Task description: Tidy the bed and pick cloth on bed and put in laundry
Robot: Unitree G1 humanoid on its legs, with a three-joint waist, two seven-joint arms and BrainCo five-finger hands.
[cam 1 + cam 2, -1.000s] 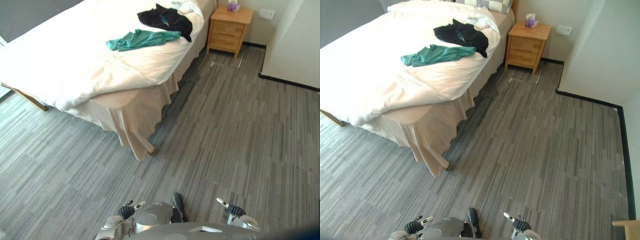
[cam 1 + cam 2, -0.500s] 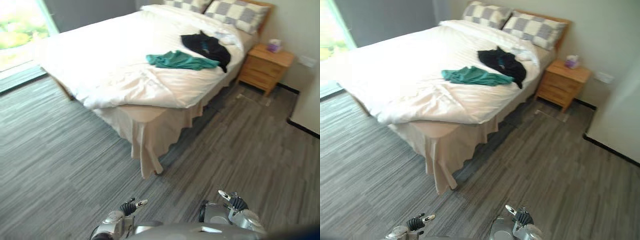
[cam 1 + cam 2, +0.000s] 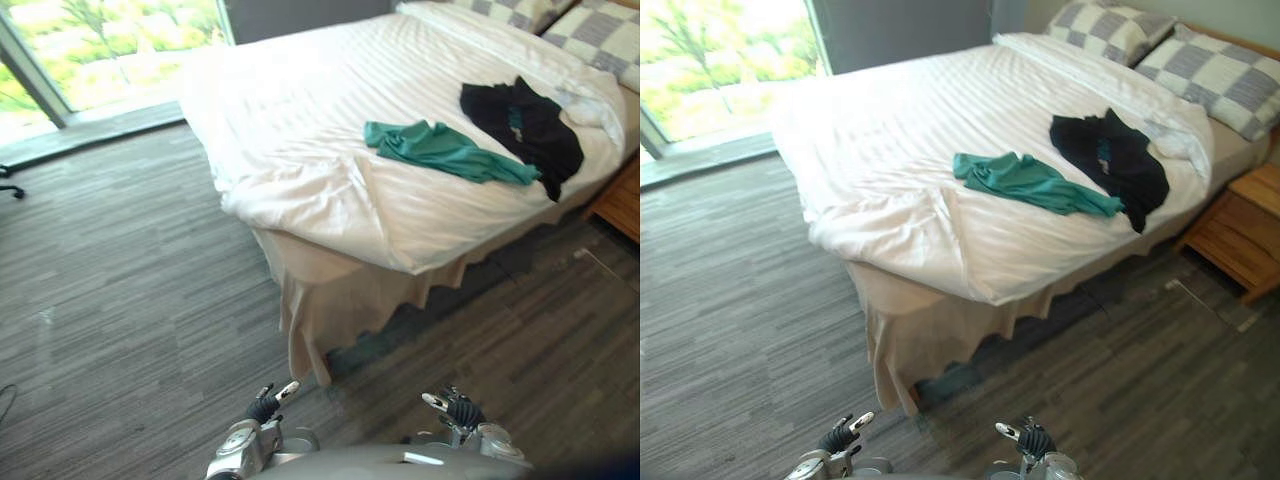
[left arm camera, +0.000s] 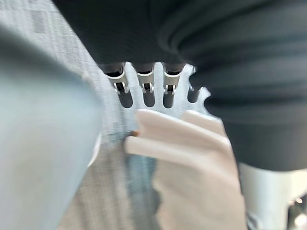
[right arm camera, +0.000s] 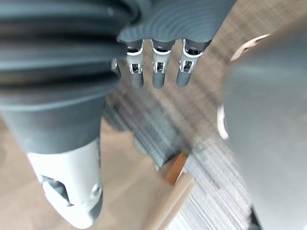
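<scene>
- A wide bed [image 3: 900, 130] under a white, faintly striped duvet stands across the upper part of the head views, one corner pointing toward the robot.
- A crumpled teal-green cloth [image 3: 1035, 183] lies on top of the duvet, near the side of the bed that faces the bedside cabinet.
- A black garment [image 3: 1115, 160] with a small teal patch lies bunched just beyond the green cloth, toward the pillows. The two appear to touch at the green cloth's far end.
- Two grey-and-white checked pillows [image 3: 1215, 75] rest at the head of the bed.
- A beige fabric bed skirt [image 3: 940, 335] hangs below the duvet at the near corner, down to the grey striped wood-look floor [image 3: 730, 290].
- A light wooden bedside cabinet [image 3: 1240, 235] stands on the floor beside the head of the bed.
- A large window [image 3: 710, 50] with green foliage outside runs along the far left.
- The left hand [image 3: 265, 403] hangs low over the floor, close to the bed skirt at the near corner. Its fingers [image 4: 148, 91] are straight, slightly apart, and hold nothing.
- The right hand [image 3: 455, 408] hangs likewise over the floor. Its fingers [image 5: 158, 72] are straight and empty.
</scene>
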